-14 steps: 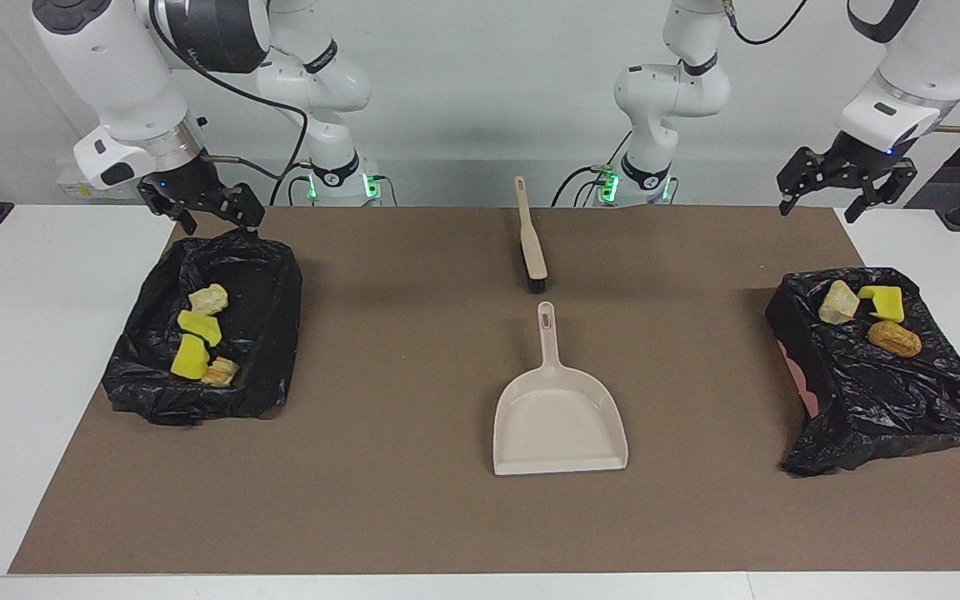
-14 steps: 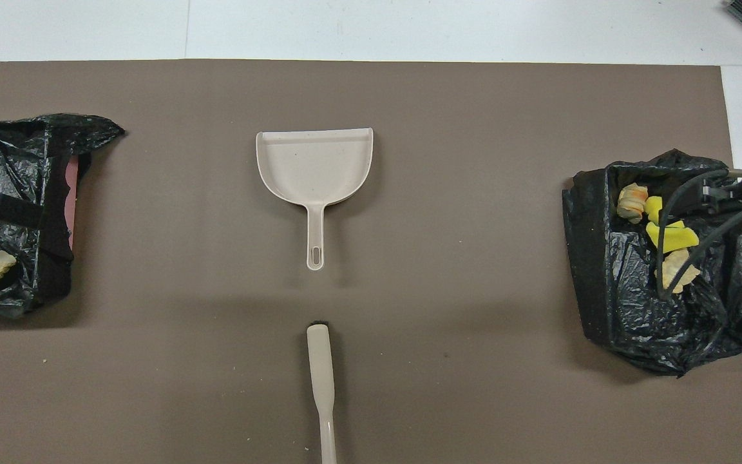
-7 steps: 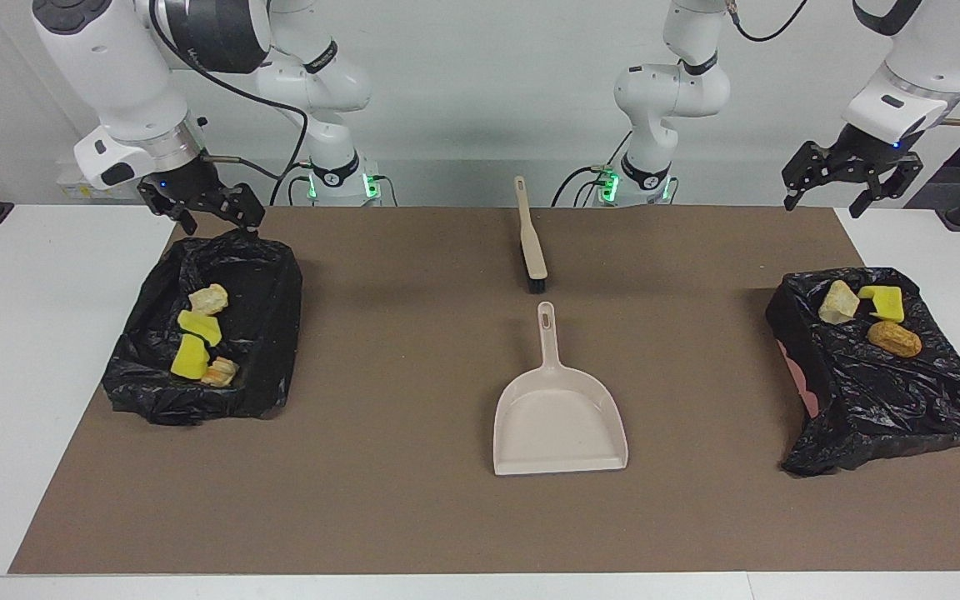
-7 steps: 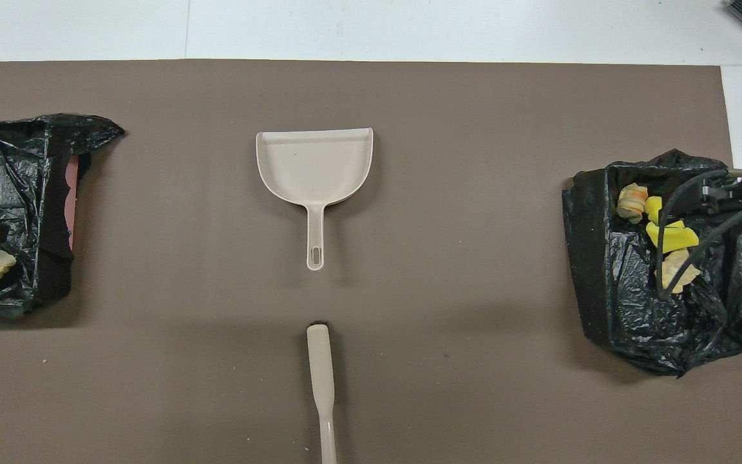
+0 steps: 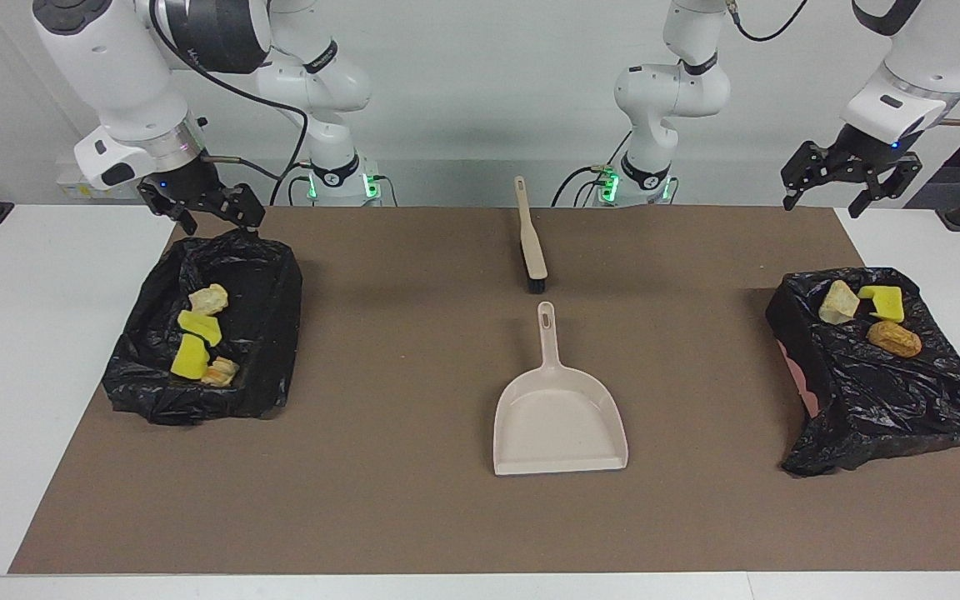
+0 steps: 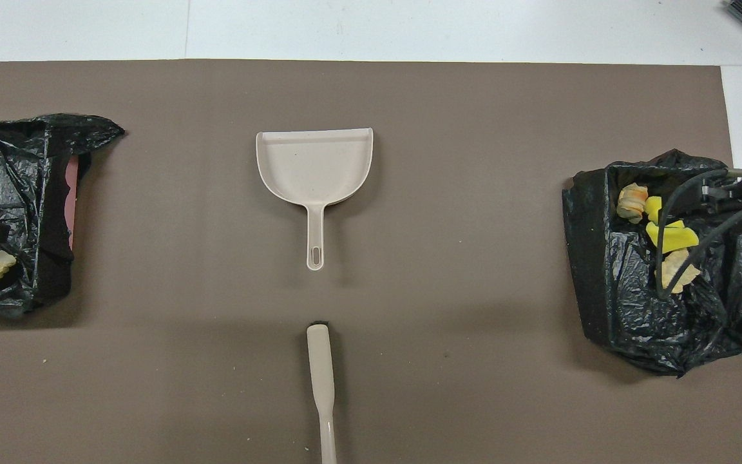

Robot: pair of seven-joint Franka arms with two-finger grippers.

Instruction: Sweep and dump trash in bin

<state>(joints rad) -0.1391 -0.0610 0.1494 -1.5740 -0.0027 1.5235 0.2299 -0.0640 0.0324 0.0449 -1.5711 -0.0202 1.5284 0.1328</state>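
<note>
Facing view: task judged done, w/ no trash seen loose on worktop [image 5: 47,375] — 4 pcs lie in bin [image 5: 276,333] at 9 o'clock, 3 in bin [image 5: 930,400] at 3 o'clock; dustpan [image 5: 559,425] is left empty at centre; left claw [image 5: 851,179] & right claw [image 5: 209,208] are held spread, empty.

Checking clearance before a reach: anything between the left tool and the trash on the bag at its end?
Nothing visible. The left tool hangs open in the air; the beige chunk, yellow sponge and orange-brown lump lie exposed on the black bag.
</note>
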